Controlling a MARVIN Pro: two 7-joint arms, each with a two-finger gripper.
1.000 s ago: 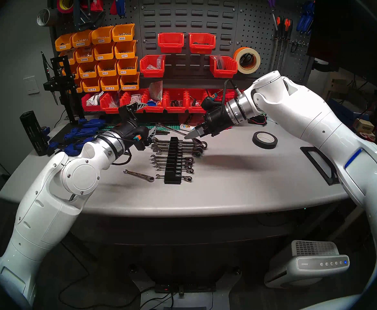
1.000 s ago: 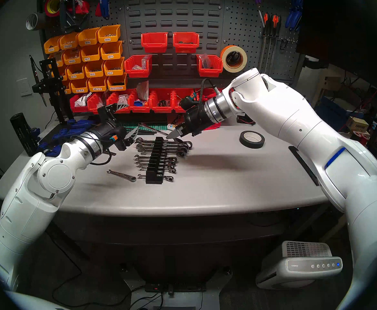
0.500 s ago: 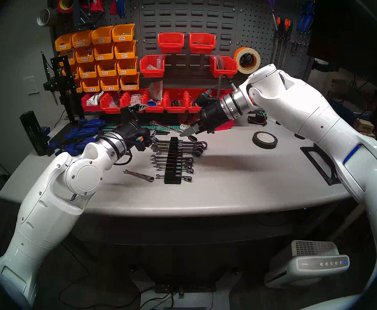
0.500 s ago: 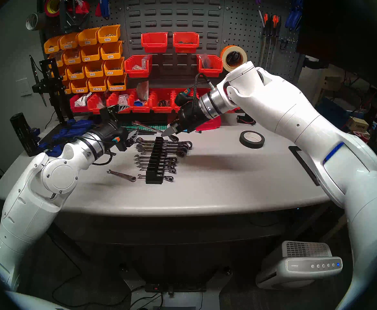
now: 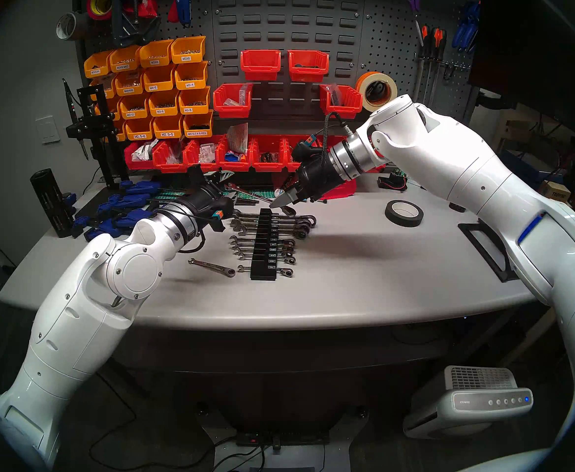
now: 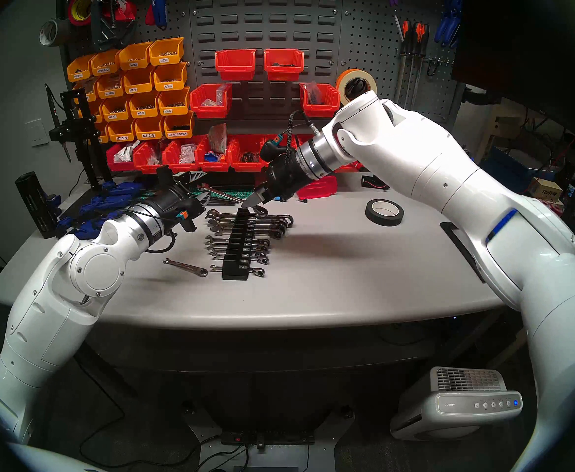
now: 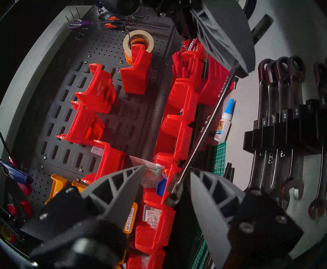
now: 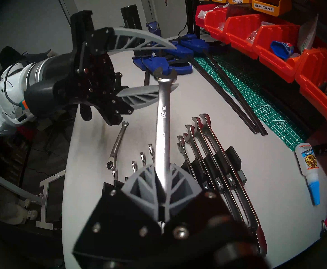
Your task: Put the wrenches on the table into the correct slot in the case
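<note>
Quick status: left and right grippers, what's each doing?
Left gripper: open, holding nothing.
Right gripper: closed on the long wrench.

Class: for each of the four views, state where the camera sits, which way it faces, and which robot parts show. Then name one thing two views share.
Head left: high, looking down on the table; both arms.
Head right: same, slightly shifted; both arms.
Left wrist: turned, faces the bins and case; open left gripper.
Right wrist: looks along the long wrench; right gripper clamps it.
Shared: both wrist views show the long wrench.
</note>
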